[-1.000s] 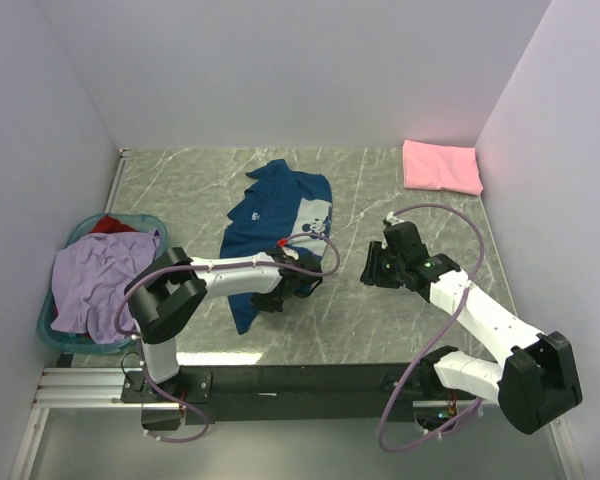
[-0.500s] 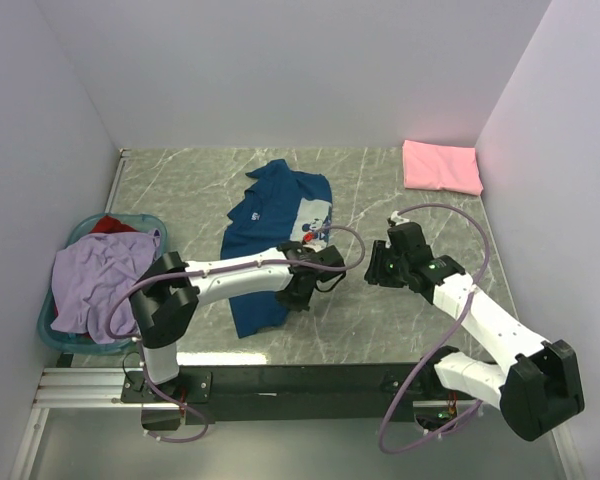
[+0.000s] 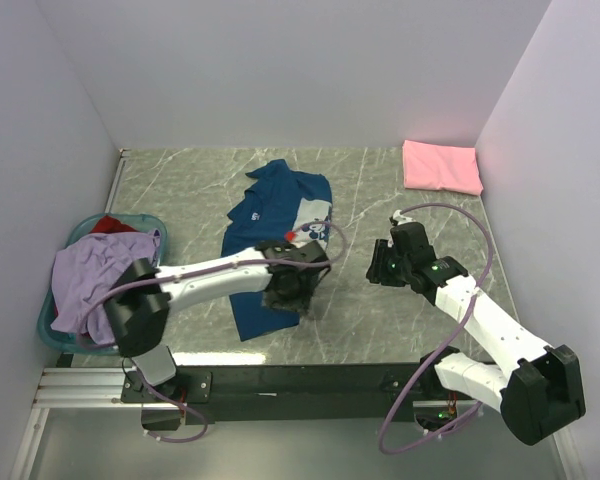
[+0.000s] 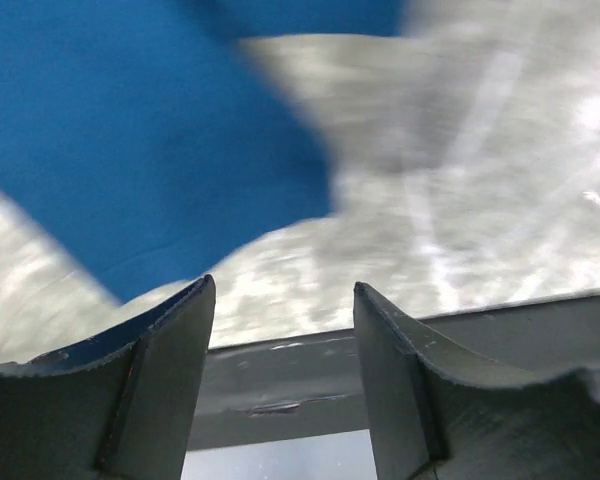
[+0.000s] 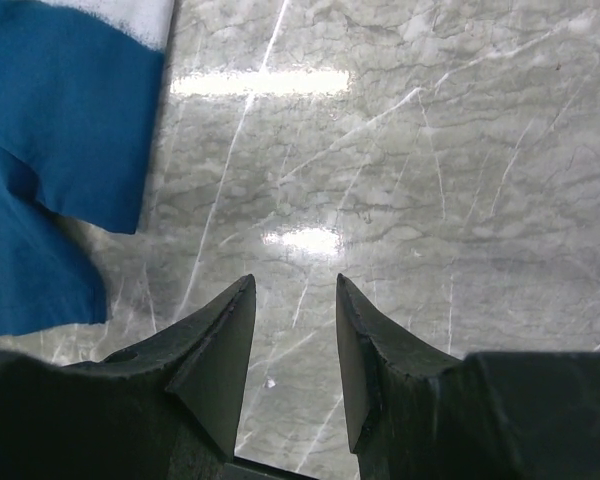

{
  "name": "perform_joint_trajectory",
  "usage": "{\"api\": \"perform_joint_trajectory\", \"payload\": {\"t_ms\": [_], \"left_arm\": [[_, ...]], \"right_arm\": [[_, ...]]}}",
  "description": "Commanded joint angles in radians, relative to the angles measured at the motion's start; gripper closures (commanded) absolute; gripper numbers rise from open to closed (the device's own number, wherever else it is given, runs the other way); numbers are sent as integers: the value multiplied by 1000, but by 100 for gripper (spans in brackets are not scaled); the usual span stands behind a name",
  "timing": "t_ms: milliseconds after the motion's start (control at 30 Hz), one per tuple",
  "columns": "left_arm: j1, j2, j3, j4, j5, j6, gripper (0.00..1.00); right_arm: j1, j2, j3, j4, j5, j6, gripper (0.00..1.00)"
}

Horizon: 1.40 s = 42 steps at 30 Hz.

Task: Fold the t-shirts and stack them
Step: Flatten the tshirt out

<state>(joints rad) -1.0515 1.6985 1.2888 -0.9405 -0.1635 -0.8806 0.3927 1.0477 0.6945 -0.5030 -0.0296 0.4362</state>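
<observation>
Navy t-shirt (image 3: 275, 210) lies flat at ctr of top view, lower end beneath left gripper (image 3: 292, 290); jaws spread, nothing btwn. Right gripper (image 3: 380, 268) right of ctr over bare table (image 3: 380, 190), jaws apart, empty. Pink t-shirt (image 3: 440, 167) folded, upper right. Lavender t-shirt (image 3: 98, 280) in basket (image 3: 48, 325), left edge.

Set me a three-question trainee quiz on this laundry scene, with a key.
1. True or false: the pink t-shirt lies folded at the far right corner of the table.
2. The lavender t-shirt lies: A) spread flat on the table, B) in the teal basket, C) on the pink t-shirt.
3. What does the left gripper hold?
Key: 1 true; 2 B; 3 nothing, its jaws stand open by the navy blue t-shirt.
</observation>
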Motion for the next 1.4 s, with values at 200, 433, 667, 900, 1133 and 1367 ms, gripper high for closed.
{"api": "perform_joint_trajectory", "payload": {"t_ms": [200, 433, 667, 900, 1133, 1367], "left_arm": [[137, -200, -272, -38, -47, -155, 39], [228, -180, -379, 26, 10, -92, 45], [228, -91, -401, 83, 50, -69, 46], [229, -10, -430, 141, 88, -54, 58], [231, -19, -444, 154, 101, -52, 97], [234, -141, -338, 19, -2, -66, 99]], "right_arm": [[-6, -20, 7, 4, -32, -22, 55], [-6, -25, -1, 4, -35, -27, 54], [-6, -29, -10, 11, -43, -21, 54], [-6, -32, -3, 14, -47, -14, 54], [-6, -46, 4, 15, -64, -8, 54], [1, 1, 0, 99, -252, -1, 54]]}}
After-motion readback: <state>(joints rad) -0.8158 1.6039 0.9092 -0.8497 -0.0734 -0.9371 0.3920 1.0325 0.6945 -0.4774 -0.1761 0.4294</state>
